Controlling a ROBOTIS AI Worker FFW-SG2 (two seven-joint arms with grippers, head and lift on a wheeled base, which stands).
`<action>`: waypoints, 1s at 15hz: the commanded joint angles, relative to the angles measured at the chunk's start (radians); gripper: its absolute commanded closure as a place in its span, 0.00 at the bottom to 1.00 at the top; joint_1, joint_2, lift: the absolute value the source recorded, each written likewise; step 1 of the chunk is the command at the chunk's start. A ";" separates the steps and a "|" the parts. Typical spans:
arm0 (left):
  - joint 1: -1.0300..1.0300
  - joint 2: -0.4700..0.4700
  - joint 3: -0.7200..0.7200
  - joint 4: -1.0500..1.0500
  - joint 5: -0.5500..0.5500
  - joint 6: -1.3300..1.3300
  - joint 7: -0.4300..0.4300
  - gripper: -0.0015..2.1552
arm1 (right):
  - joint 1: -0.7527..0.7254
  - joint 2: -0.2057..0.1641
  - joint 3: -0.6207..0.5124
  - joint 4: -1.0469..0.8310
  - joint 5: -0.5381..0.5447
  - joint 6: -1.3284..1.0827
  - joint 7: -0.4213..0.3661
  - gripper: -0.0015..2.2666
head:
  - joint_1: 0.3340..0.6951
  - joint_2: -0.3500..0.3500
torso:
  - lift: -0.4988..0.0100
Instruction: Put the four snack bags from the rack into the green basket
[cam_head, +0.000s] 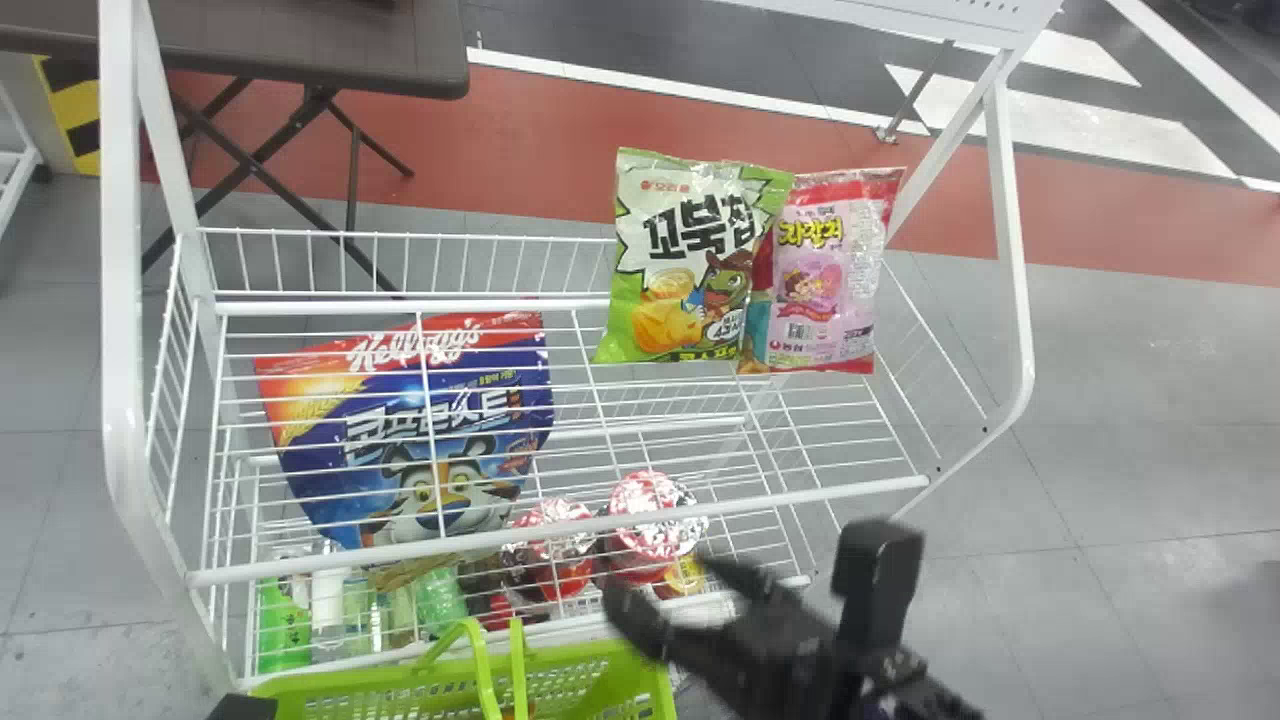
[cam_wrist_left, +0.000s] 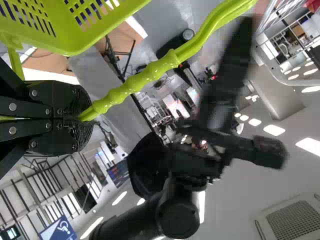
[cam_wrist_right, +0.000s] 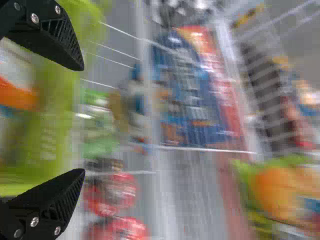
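ok so your left pincer (cam_wrist_left: 82, 117) is clamped on the handle (cam_wrist_left: 120, 95) of the green basket (cam_head: 655, 685), which sits at the bottom edge of the head view, right by the front of the rack. your right pincer (cam_head: 668, 592) has its fingers apart with nothing between them, near the basket's right end and in front of the rack's lower part.

as for your snacks, you've got a green chip bag (cam_head: 690, 260) with a cartoon turtle on it and a pink and red snack bag (cam_head: 825, 280), both upright toward the right end of the white wire rack (cam_head: 118, 300). the green one overlaps the pink one's left side. there's something orange and white (cam_wrist_right: 17, 95) inside the basket too, but it's way too blurred for you to name.

over on the rack's left side you can see a big blue and red cereal bag (cam_head: 440, 440) with a tiger on it, through the wires. lower down you've got two foil-topped cups (cam_head: 655, 515) side by side, plus some bottles (cam_head: 330, 610) farther left. behind the rack, up at the left, there's a brown folding table (cam_head: 330, 50).
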 joint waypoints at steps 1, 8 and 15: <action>-0.001 0.000 -0.008 0.001 -0.001 0.001 0.001 0.99 | -0.158 0.014 0.021 0.115 0.036 -0.173 -0.041 0.04 | 1.00 0.00 | 0.97; -0.005 0.007 0.009 0.003 0.009 0.001 -0.004 0.99 | -0.547 0.023 0.076 0.473 0.191 -0.305 -0.255 0.06 | 1.00 0.00 | 0.97; -0.025 0.009 0.009 0.006 0.009 0.031 -0.007 0.99 | -0.646 0.030 0.065 0.571 0.251 -0.176 -0.230 0.90 | 1.00 0.00 | 0.97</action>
